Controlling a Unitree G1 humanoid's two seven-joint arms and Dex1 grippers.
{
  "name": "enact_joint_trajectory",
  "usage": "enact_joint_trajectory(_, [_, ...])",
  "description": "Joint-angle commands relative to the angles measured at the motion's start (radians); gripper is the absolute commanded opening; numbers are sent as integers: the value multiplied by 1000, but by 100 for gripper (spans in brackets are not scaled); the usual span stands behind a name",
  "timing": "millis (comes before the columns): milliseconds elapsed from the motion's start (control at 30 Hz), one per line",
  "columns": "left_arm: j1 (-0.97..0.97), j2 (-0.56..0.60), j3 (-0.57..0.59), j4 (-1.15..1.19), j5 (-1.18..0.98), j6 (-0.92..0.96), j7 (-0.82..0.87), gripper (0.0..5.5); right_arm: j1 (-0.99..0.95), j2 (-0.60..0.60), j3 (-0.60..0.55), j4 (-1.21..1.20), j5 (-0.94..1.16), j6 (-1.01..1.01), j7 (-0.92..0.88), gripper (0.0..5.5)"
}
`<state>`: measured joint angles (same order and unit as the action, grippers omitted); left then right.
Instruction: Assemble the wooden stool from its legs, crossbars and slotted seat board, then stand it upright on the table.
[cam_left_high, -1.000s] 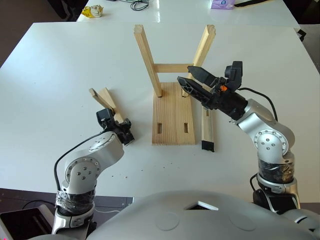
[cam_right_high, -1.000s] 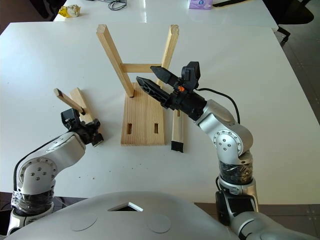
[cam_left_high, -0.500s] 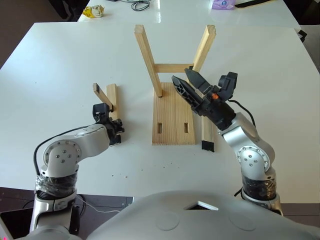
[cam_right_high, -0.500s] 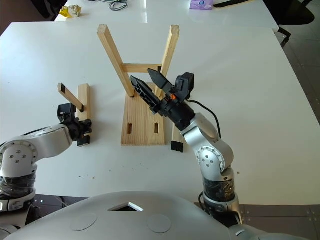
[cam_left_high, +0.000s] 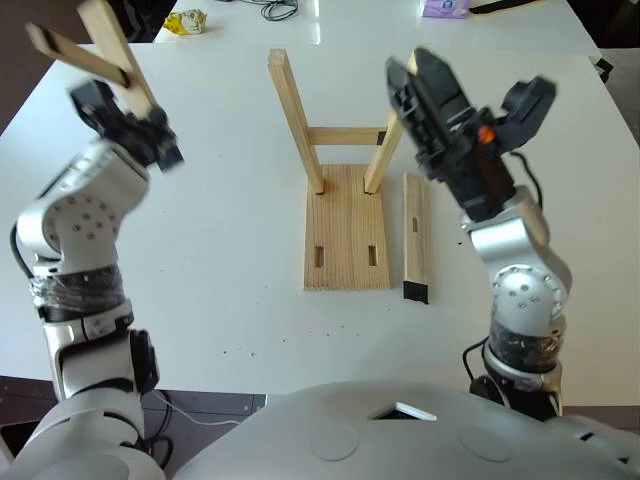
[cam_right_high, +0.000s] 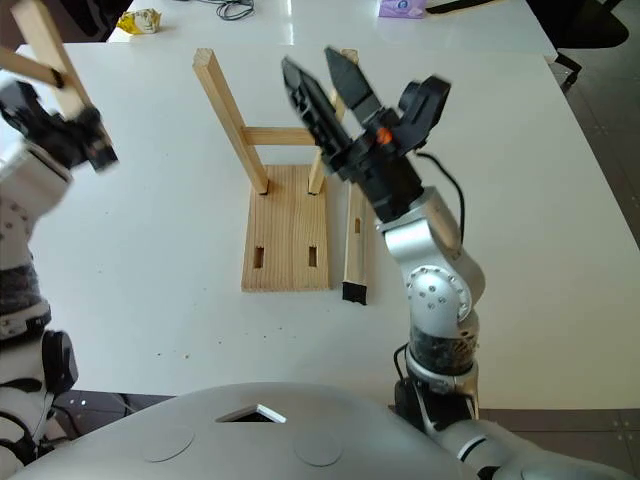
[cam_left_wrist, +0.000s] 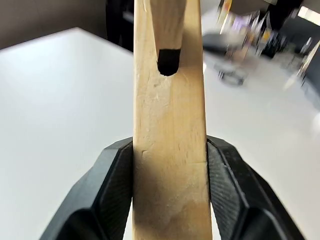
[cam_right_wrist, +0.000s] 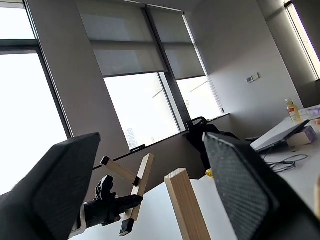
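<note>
1. White counter (cam_left_high: 200, 250) in an office with big windows, and most of the stool parts are lying on it.
2. Biggest part is the seat board (cam_left_high: 347, 225). It's flat on the counter, lower than both sets of jaws and between them.
3. One leg frame (cam_left_high: 345, 135) (two legs plus a crossbar) looks plugged into the board's far end. The right jaws hang wide apart with nothing in them, up by the top of that frame's right-hand leg.
4. The left jaws are clamped on a leg-and-crossbar piece (cam_left_wrist: 170, 125), with the wood filling the gap between them. It's up in the air, well off to the left of the board.
5. A loose leg (cam_left_high: 415, 240) lies just beside the board, down below the right jaws.
6. No real containers here. The closest thing is the board's slots: the far pair looks taken by the frame, and the two near empty slots (cam_left_high: 319, 256) have nothing in them.
7. My read is that the second leg set is the step in hand. Next, the held leg's end has to line up square over an empty slot, and the free jaws would probably need to take over the held piece in the air.
</note>
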<state>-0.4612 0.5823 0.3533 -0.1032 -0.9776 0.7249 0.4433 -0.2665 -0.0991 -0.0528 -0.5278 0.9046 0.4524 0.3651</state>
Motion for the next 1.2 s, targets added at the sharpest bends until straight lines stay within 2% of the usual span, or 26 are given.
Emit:
enact_joint_trajectory(33, [-101,-51,68,-121,-76,-116,-202,201,-184,-90,-37,113,27,79,20,380])
enact_joint_trajectory(200, [-29,-121,63,-331,-166,-186,-402,201,-404,-213,-5,241,12,156,173,380])
enact_joint_trajectory(367, [49,-133,-15,-478,-215,-208,-643,201,-551,-311,-3,389,63,262,381,380])
enact_joint_trajectory(533, [109,-125,-68,-501,-253,-203,-872,201,-629,-397,-6,529,95,352,613,380])
enact_joint_trajectory(667, [145,-114,-134,-435,-184,-211,-1052,201,-688,-424,-7,615,67,357,729,380])
enact_joint_trajectory(867, [141,-106,-200,-350,-109,-221,-1223,201,-728,-448,0,667,70,415,813,380])
enact_joint_trajectory(1200, [112,-90,-256,-287,-14,-219,-1361,201,-788,-423,19,663,77,524,854,380])
